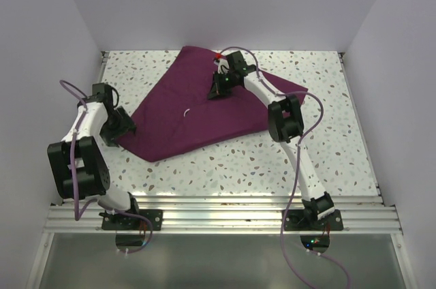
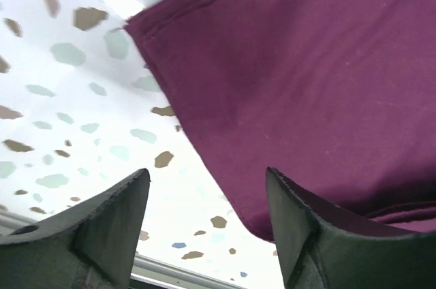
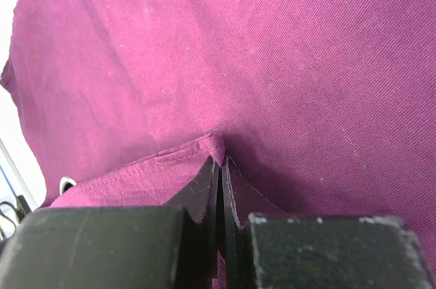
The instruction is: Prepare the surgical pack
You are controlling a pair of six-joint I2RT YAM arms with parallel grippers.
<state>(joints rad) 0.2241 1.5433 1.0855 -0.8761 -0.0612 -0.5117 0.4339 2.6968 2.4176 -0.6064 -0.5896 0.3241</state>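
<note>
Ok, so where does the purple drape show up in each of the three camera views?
Top external: the purple drape lies spread over the table's middle and far part.
Left wrist: it fills the upper right, hemmed corner at top, beyond the open left hand.
Right wrist: it fills nearly everything, a fold caught in the shut right hand.
Shared landmark: the speckled tabletop, in top and left wrist views.

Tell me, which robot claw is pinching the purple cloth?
The right gripper: shut on a fold of the surgical pack. The left gripper gapes open, holding nothing.
</note>
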